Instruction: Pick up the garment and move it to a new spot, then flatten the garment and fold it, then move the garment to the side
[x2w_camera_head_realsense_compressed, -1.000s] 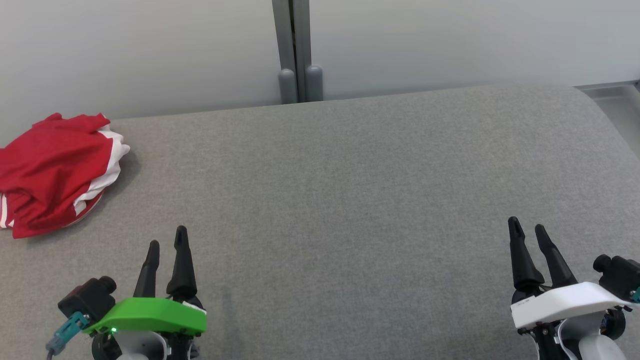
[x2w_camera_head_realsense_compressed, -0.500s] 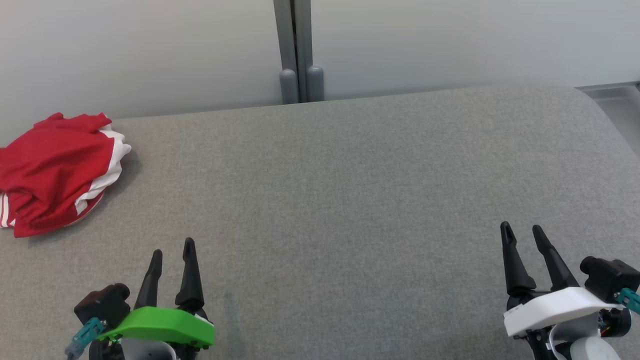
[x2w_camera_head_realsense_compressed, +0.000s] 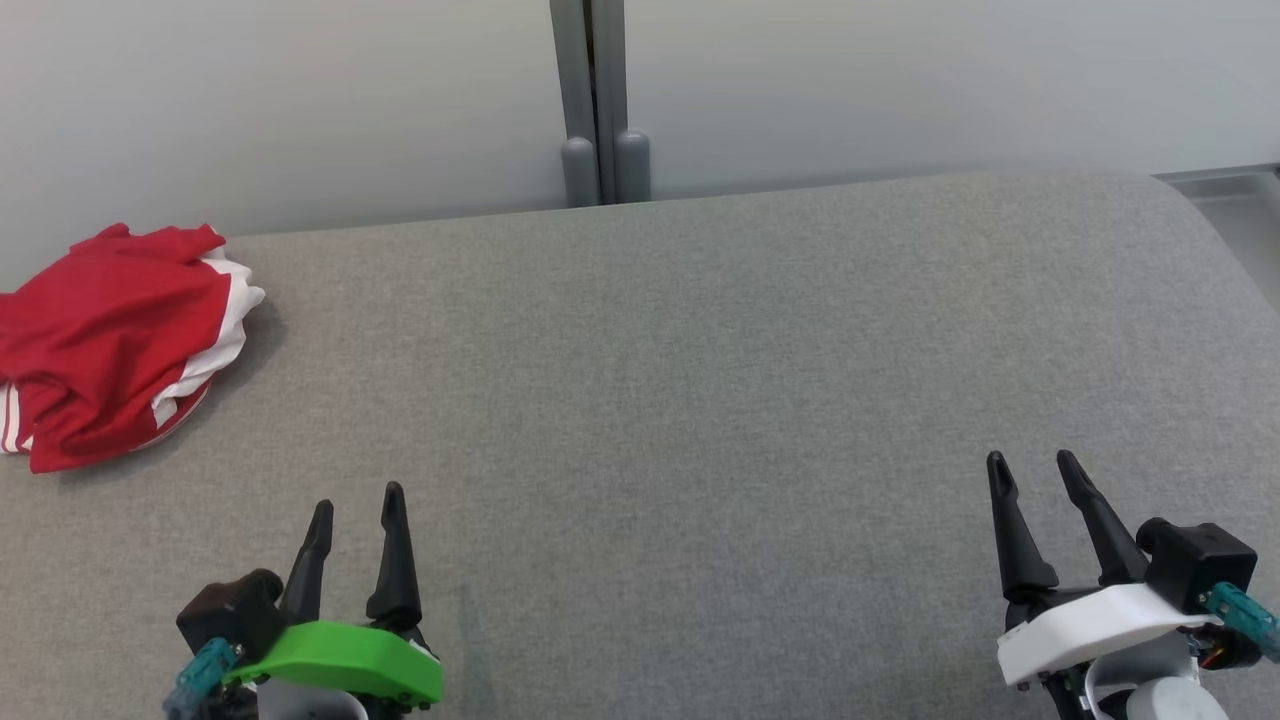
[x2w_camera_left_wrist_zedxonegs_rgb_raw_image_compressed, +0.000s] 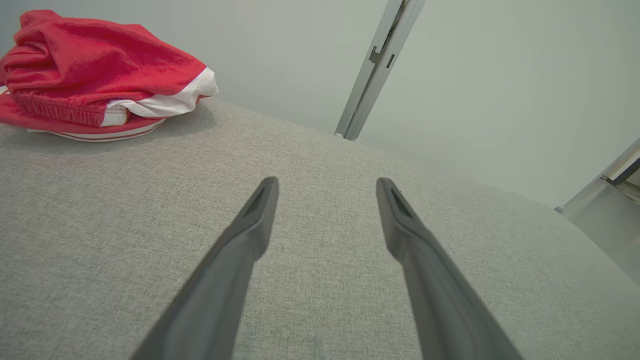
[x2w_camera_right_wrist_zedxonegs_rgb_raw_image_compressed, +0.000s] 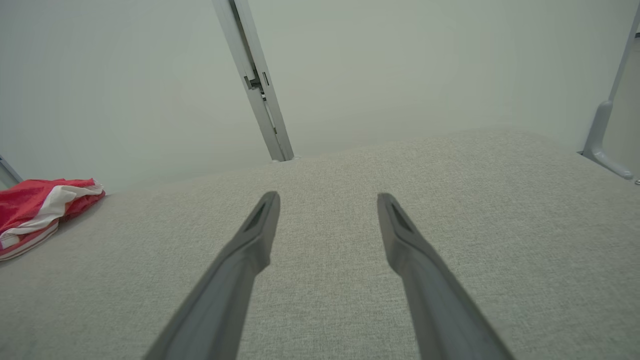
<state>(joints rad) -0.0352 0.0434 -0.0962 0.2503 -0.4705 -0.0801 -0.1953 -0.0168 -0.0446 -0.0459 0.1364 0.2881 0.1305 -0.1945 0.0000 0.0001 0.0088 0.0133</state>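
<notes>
Late stage of the task, by my reckoning.
At 7 and 5 o'clock, my left gripper and right gripper hang empty, fingers apart, over the grey fabric surface; the red-and-white cloth garment lies loosely folded at 10 o'clock.

Garments: one, a bundled red cloth garment with white stripes.
Surfaces: one, a grey woven-fabric padded top.
Grippers: two, the green-shelled left gripper and the white-shelled right gripper.
Long dark fingers: four, two per gripper.
Posts: one grey upright post, with two rounded grey stubs at its foot.
</notes>
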